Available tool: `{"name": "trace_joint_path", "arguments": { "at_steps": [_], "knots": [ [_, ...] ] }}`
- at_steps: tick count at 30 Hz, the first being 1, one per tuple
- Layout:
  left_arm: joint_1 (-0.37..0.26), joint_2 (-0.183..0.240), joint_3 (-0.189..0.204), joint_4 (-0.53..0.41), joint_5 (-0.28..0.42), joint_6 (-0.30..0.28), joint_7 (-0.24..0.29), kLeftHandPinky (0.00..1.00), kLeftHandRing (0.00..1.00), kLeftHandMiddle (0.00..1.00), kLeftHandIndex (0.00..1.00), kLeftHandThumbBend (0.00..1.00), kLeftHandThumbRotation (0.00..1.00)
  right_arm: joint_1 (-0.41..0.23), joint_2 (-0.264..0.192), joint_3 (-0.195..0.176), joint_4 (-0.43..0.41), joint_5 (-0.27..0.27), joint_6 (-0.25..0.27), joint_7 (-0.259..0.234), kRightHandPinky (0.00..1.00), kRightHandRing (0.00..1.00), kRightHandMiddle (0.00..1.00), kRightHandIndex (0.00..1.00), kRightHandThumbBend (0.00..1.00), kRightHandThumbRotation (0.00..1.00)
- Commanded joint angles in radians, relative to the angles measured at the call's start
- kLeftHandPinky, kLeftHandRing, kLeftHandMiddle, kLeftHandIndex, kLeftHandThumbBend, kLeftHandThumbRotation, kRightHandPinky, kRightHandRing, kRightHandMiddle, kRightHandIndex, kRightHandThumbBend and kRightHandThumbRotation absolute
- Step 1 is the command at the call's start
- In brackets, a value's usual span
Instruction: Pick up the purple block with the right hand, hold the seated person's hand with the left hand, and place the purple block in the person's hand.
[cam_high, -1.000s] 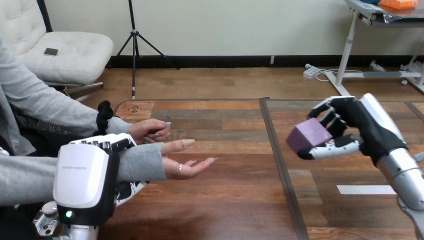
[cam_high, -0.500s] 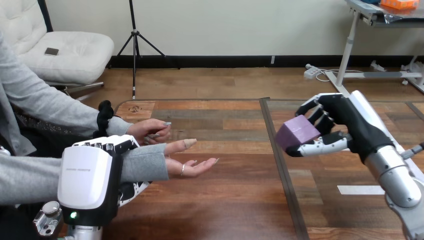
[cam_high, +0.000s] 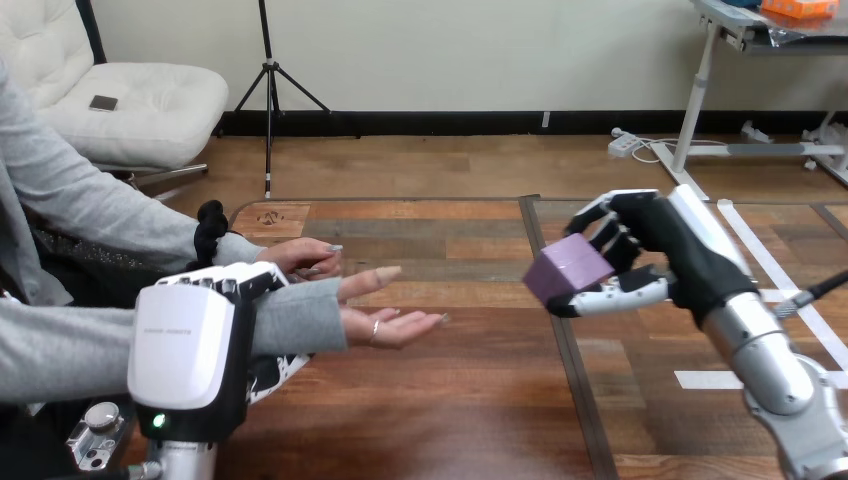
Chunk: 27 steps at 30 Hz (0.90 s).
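Observation:
A purple block (cam_high: 568, 270) hangs above the table right of centre, pinched between the thumb and curled fingers of my right hand (cam_high: 645, 245). My left hand (cam_high: 200, 345) is at the lower left, its fingers curled round the grey-sleeved wrist (cam_high: 295, 318) of the person. The person's hand (cam_high: 385, 315) lies palm up just beyond my left hand, fingers pointing right, with nothing in it. The block is well to the right of that palm. The person's other hand (cam_high: 300, 257) rests on the table behind it.
The wooden table (cam_high: 450, 400) has a dark seam (cam_high: 560, 330) running front to back near the middle. White tape strips (cam_high: 715, 379) lie on its right half, under my right arm.
My right hand has carried the purple block leftwards, closer to the person's open palm. The left hand and the wrist it holds have shifted slightly right.

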Motion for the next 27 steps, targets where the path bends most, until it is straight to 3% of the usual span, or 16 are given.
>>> {"name": "trace_joint_path", "arguments": {
  "at_steps": [1, 5, 10, 18, 27],
  "knots": [
    [-0.158, -0.027, -0.025, -0.039, -0.019, -0.078, 0.016, 0.2, 0.24, 0.3, 0.32, 0.73, 0.0, -0.116, 0.034, 0.004, -0.105, 0.015, 0.007, 0.008, 0.33, 0.36, 0.4, 0.43, 0.8, 0.0],
    [-0.163, -0.019, -0.029, -0.035, -0.031, -0.097, -0.019, 0.2, 0.24, 0.3, 0.31, 0.73, 0.0, -0.115, 0.046, 0.008, -0.115, 0.011, 0.008, 0.009, 0.33, 0.36, 0.39, 0.43, 0.81, 0.0],
    [-0.161, -0.003, -0.024, -0.045, -0.088, -0.14, -0.144, 0.2, 0.24, 0.3, 0.31, 0.71, 0.0, -0.112, 0.06, 0.017, -0.136, -0.003, 0.026, 0.005, 0.33, 0.36, 0.4, 0.43, 0.81, 0.0],
    [-0.166, 0.033, -0.016, -0.056, -0.144, -0.189, -0.286, 0.21, 0.24, 0.3, 0.31, 0.74, 0.0, -0.108, 0.075, 0.031, -0.161, -0.026, 0.04, -0.004, 0.32, 0.35, 0.39, 0.42, 0.82, 0.0],
    [-0.165, 0.069, 0.0, -0.076, -0.177, -0.216, -0.376, 0.21, 0.25, 0.3, 0.31, 0.8, 0.0, -0.107, 0.084, 0.036, -0.17, -0.02, 0.046, 0.009, 0.33, 0.36, 0.39, 0.42, 0.82, 0.0]
  ]
}}
